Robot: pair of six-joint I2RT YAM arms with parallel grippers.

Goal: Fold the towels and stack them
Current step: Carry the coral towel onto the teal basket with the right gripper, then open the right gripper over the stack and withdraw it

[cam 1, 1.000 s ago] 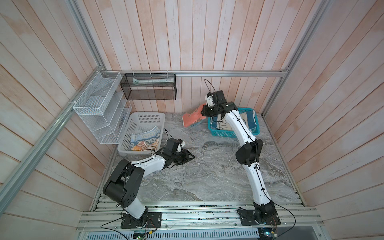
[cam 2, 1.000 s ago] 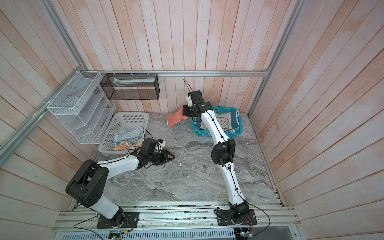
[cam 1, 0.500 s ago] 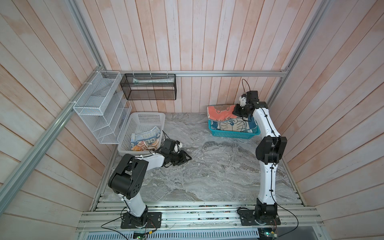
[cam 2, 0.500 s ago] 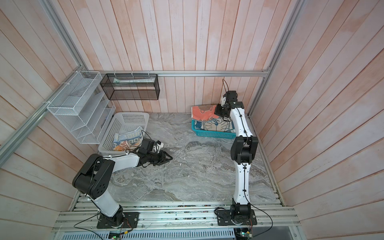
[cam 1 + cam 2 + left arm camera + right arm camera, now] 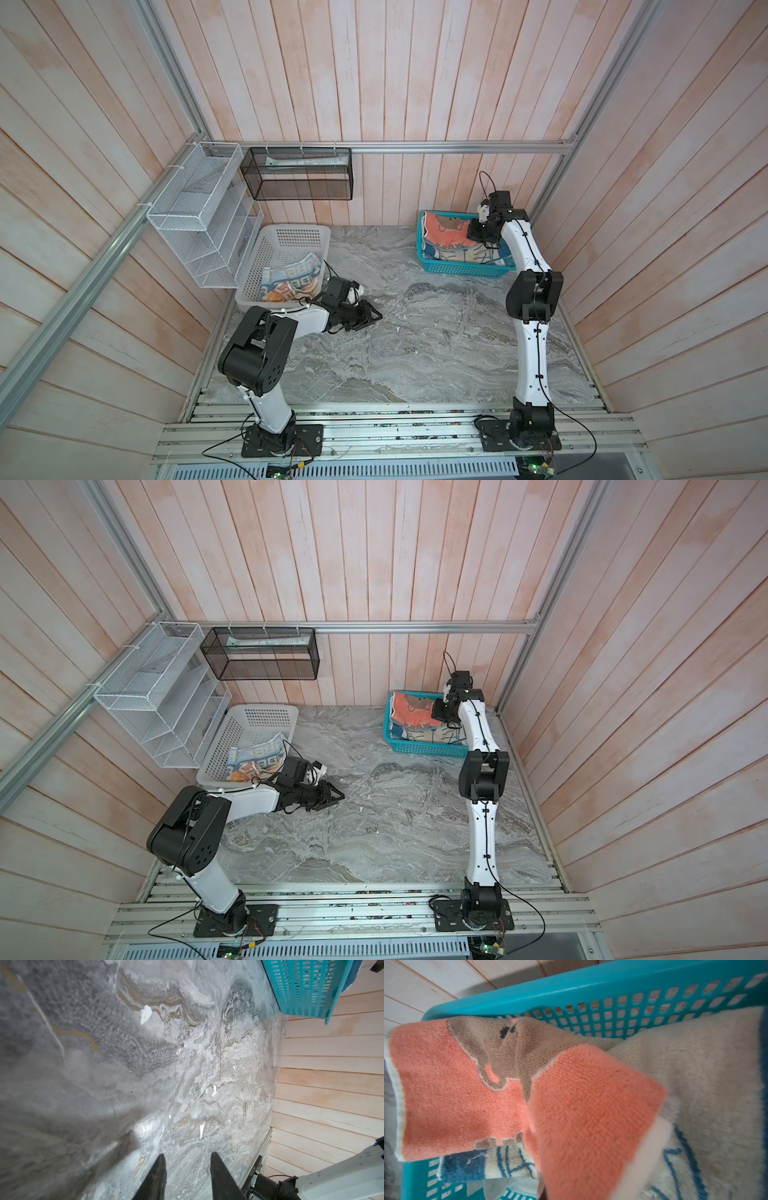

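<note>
In both top views my right gripper point(image 5: 474, 233) point(image 5: 439, 711) is over the teal basket point(image 5: 461, 271) point(image 5: 424, 749), shut on a corner of the coral-orange towel point(image 5: 441, 233) point(image 5: 410, 711). That towel point(image 5: 463, 1095) lies folded on the blue-cream cartoon towel point(image 5: 706, 1068), with a white cloth point(image 5: 500, 1187) underneath; it hides my right jaws in the wrist view. The block-lettered towel point(image 5: 291, 283) point(image 5: 257, 761) lies crumpled in the white basket point(image 5: 291, 237) point(image 5: 258, 721). Beside that basket my left gripper point(image 5: 374, 316) point(image 5: 338, 796) point(image 5: 187, 1154) is open and empty, low over the marble.
A white wire rack point(image 5: 199, 220) hangs on the left wall and a black mesh basket point(image 5: 299, 174) on the back wall. Wooden walls close in three sides. Aluminium rails point(image 5: 374, 432) run along the front edge. The teal basket point(image 5: 307, 987) shows far off in the left wrist view.
My right arm swung the coral-orange towel from left of the teal basket to over it and lowered it onto the towels inside. The left arm drew back slightly.
</note>
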